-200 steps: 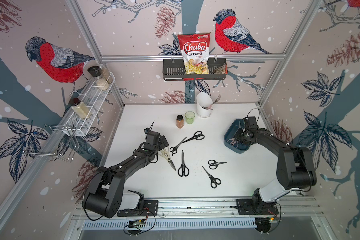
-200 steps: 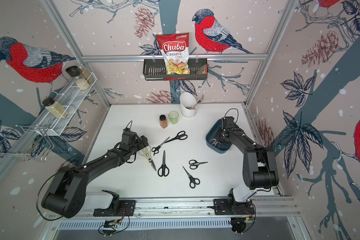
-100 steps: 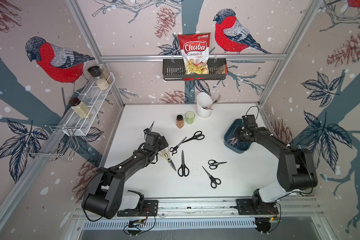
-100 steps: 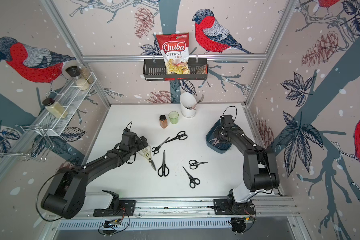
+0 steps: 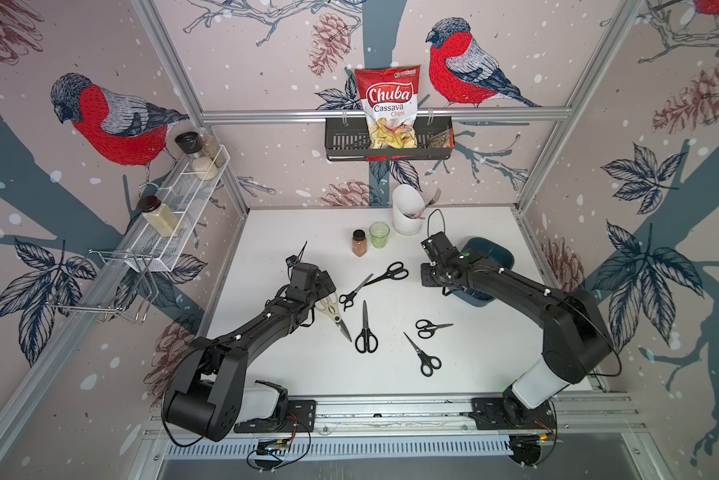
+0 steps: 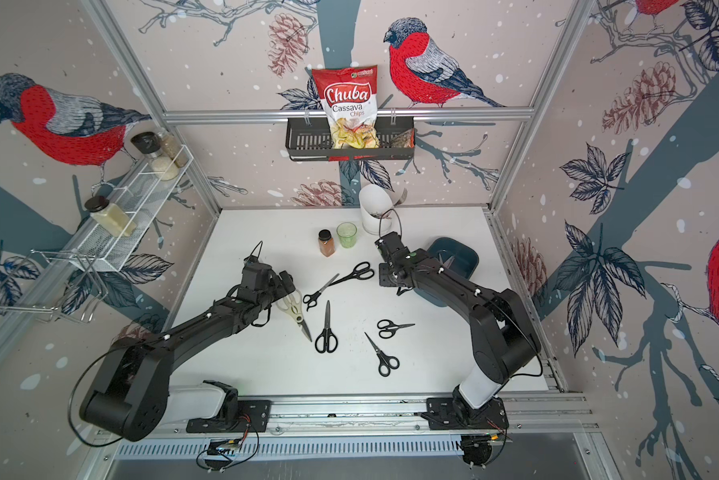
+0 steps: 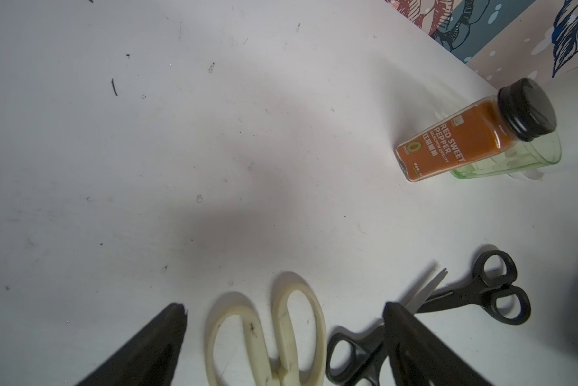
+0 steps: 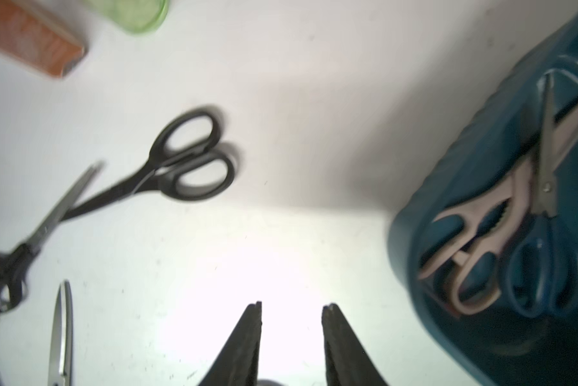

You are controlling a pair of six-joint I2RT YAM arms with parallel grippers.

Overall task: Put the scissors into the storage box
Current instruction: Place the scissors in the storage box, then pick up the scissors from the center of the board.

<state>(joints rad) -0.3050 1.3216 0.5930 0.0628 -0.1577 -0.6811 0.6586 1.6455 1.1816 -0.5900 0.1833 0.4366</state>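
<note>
**Black right claw (image 8: 291,305), slightly parted and empty, beside the teal storage box (image 8: 474,140)**

Its matte tapered fingers (image 8: 240,344) hang over the white table (image 8: 280,100). Inside the ribbed, round-cornered box lie pale-pink-handled scissors (image 8: 518,187) and a dark-blue-handled pair (image 8: 546,234). Their loops are nearest the claw and their steel blades point away, the pink pair's long axis along the box wall. Opposite, black-handled scissors (image 8: 153,175) aim their blades away too. The left claw (image 7: 284,305) gapes wide, either side of the cream shears (image 7: 282,369).
</note>
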